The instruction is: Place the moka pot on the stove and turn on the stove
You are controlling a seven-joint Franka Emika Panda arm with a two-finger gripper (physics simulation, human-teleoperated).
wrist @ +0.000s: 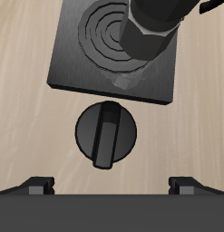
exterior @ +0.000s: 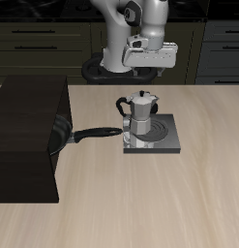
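The silver moka pot (exterior: 139,114) stands upright on the grey stove (exterior: 162,139), toward one side of the plate. In the wrist view the moka pot (wrist: 151,27) covers part of the round coil (wrist: 109,32), which is dark. The stove's black knob (wrist: 106,136) lies just off the plate's (wrist: 77,72) edge, on the side toward my gripper. My gripper (exterior: 153,64) is open and empty, hanging above and behind the stove. In the wrist view the gripper (wrist: 112,188) has its fingertips (wrist: 36,186) spread wide, apart from the knob.
A large black box (exterior: 24,136) stands beside the stove. A black frying pan (exterior: 63,134) sits at its edge, with the handle (exterior: 95,134) pointing at the stove. Dark cabinets run along the back.
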